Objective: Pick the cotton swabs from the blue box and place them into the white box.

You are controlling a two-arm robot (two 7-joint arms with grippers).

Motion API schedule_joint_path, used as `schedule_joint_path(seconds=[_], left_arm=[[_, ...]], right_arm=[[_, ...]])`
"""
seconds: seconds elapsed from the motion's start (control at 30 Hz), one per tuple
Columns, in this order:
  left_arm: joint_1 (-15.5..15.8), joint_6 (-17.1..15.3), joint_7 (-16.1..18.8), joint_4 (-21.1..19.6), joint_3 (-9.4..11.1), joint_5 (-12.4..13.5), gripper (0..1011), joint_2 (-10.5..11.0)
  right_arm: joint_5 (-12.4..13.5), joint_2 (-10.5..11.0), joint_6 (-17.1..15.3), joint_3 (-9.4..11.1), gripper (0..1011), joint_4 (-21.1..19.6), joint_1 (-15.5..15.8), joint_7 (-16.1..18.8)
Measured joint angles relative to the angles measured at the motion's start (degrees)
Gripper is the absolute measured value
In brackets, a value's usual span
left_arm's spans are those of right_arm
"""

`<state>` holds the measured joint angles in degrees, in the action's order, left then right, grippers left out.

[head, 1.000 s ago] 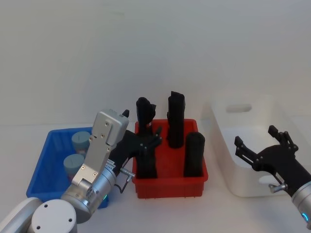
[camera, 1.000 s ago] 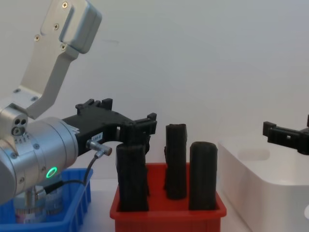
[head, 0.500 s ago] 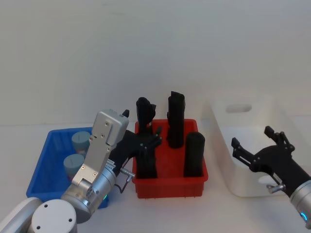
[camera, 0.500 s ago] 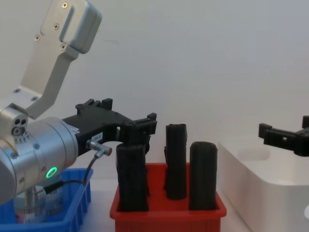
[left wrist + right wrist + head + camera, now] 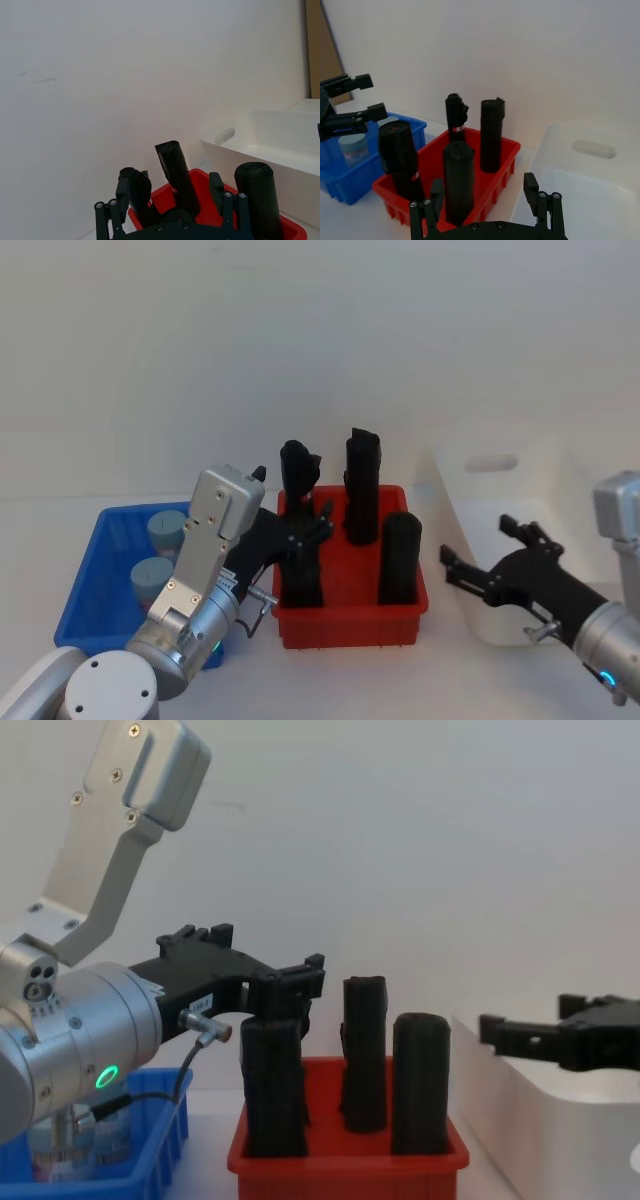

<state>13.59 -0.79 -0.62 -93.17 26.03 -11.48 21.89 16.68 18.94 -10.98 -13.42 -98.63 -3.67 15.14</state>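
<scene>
At 8 o'clock both swabs (image 5: 165,528) sit in the blue box (image 5: 100,540) — none in the white box (image 5: 470,495) at 4, all to do — right gripper (image 5: 478,545) open, empty by its rim; left gripper (image 5: 312,527) open over red bin (image 5: 350,625).

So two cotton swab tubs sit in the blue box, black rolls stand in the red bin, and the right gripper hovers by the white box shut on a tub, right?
No: the head view shows the right gripper open and empty by the white box. Both cotton swabs do sit in the blue box, and black rolls stand in the red bin.
</scene>
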Motion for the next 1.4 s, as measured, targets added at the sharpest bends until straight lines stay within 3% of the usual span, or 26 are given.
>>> schedule_joint_path(seconds=[0.2,0.5,0.87,1.4], left_arm=[[0.0,0.0,0.0,0.0,0.0,0.0,1003,0.0],[0.0,0.0,0.0,0.0,0.0,0.0,1003,0.0],[0.0,0.0,0.0,0.0,0.0,0.0,1003,0.0],[0.0,0.0,0.0,0.0,0.0,0.0,1003,0.0]], right_arm=[[-1.2,-1.2,-6.3,-0.8,1002,2.5,-4.0,5.9],[-3.2,-3.2,-12.1,-2.0,1002,5.6,-8.6,9.5],[-5.0,-6.1,-15.5,-3.3,1002,8.4,-12.4,7.5],[-7.2,-9.3,-16.6,-5.2,1002,11.8,-15.2,3.6]])
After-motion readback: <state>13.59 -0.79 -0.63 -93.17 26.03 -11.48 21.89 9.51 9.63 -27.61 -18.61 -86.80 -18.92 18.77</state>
